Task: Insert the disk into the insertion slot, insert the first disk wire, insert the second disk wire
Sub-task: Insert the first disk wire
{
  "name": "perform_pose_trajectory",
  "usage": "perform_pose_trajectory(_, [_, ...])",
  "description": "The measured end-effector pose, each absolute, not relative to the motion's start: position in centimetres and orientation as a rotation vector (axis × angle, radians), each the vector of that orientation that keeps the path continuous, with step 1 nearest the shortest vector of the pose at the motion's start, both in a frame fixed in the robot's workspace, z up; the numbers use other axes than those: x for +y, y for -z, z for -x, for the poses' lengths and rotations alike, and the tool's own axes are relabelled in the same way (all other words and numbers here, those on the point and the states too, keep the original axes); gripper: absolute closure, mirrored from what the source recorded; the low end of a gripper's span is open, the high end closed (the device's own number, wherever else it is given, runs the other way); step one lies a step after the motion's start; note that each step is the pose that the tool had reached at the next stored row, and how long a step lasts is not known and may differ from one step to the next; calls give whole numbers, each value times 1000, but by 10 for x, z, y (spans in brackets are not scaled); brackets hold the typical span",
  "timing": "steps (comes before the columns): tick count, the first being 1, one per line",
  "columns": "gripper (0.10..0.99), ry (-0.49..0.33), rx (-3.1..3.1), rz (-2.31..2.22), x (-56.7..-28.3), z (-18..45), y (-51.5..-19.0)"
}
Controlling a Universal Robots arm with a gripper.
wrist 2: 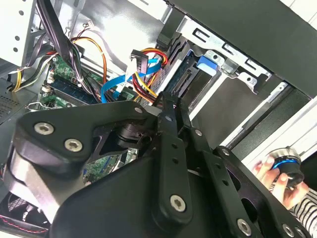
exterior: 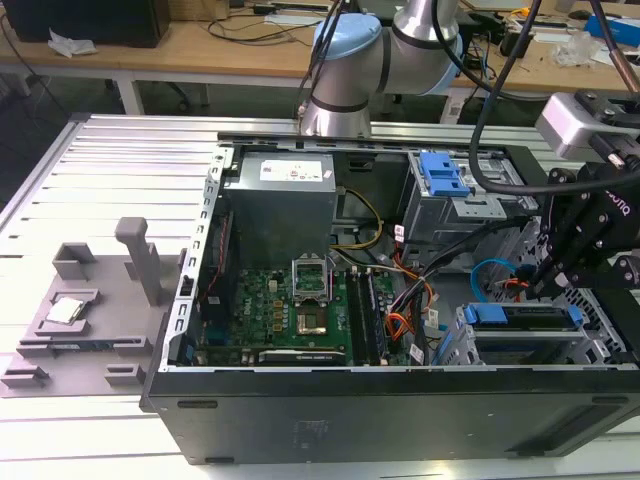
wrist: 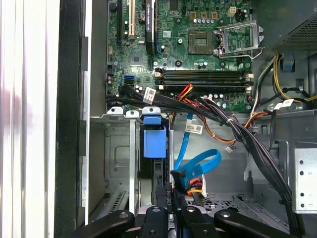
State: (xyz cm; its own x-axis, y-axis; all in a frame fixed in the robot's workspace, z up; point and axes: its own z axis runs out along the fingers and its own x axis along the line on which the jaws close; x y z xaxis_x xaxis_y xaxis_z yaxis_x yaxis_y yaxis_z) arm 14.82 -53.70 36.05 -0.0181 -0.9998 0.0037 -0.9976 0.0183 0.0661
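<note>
One person's hand [wrist 2: 270,173] is gripping a blue-ringed knob [wrist 2: 287,166] in the second wrist view; the exterior view is showing a slatted aluminium worktop [exterior: 110,160] carrying the open black computer case [exterior: 400,420]. Inside that case the blue-framed rectangular disk [exterior: 520,320] is sitting in the grey perforated insertion slot [exterior: 600,345]; narrowed jaws are pinching a black cable plug [wrist: 178,176] beside it.

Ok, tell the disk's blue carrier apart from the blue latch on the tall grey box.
The disk lies wide and low in the insertion slot; the blue latch is narrower and sits atop the tall grey box. The gripper hangs close by the disk; the blue latch stands well apart from it. Both show bright blue plastic.
</note>
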Motion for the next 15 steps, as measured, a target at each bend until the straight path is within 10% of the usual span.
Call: perform_pose_trajectory(15, [914, 77, -2202, -2162, -539, -174, -354])
